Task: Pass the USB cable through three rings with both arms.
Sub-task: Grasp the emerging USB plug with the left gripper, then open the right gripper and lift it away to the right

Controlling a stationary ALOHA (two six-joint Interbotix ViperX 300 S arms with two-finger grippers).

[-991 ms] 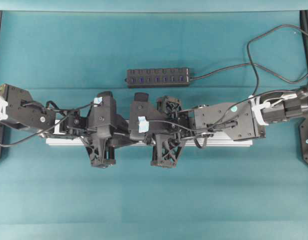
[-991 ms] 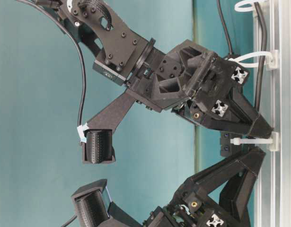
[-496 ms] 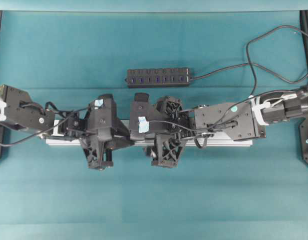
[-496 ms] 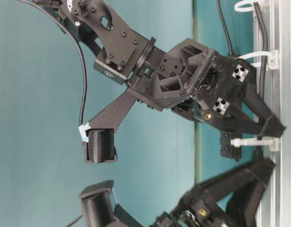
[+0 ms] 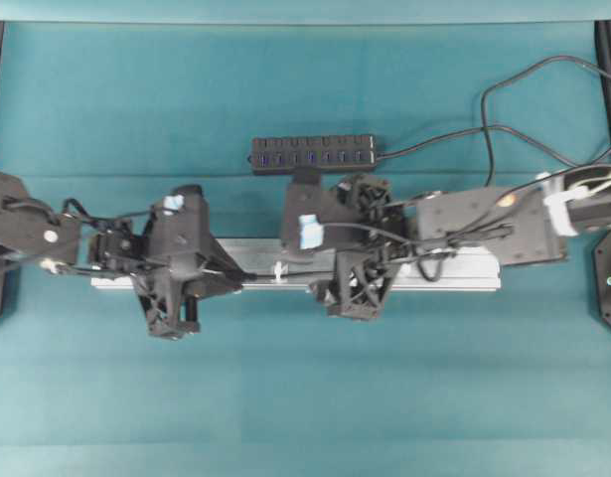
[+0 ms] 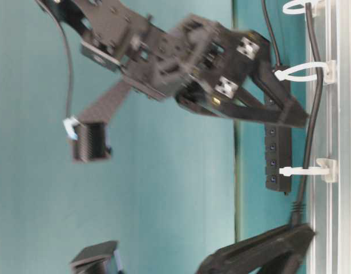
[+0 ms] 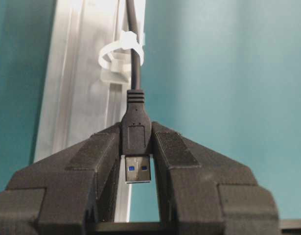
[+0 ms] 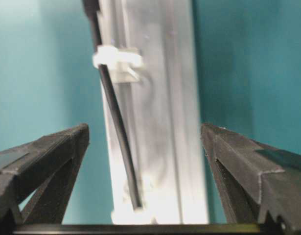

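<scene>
My left gripper (image 7: 137, 131) is shut on the USB cable's black plug (image 7: 136, 137), its metal tip showing between the fingers. Behind the plug, the cable (image 7: 135, 58) runs back through a white ring (image 7: 118, 53) on the silver rail (image 7: 81, 88). From table level the cable (image 6: 315, 108) follows the rail past three rings (image 6: 305, 170), (image 6: 299, 71), (image 6: 298, 7) down to the left gripper (image 6: 278, 240). My right gripper (image 8: 144, 129) stands open above the rail, nothing in it; the cable (image 8: 116, 125) passes below it through a ring (image 8: 117, 59). Overhead, left gripper (image 5: 240, 280) and right gripper (image 5: 323, 286) flank a ring (image 5: 277, 270).
A black multi-port USB hub (image 5: 313, 154) lies behind the rail (image 5: 464, 281), its own cable (image 5: 504, 109) looping off to the back right. Teal cloth covers the table, and black frame posts stand at both side edges.
The right gripper has opened, let go of the cable and drawn back to the right. The left gripper has moved left with the plug, pulling cable through the ring.
</scene>
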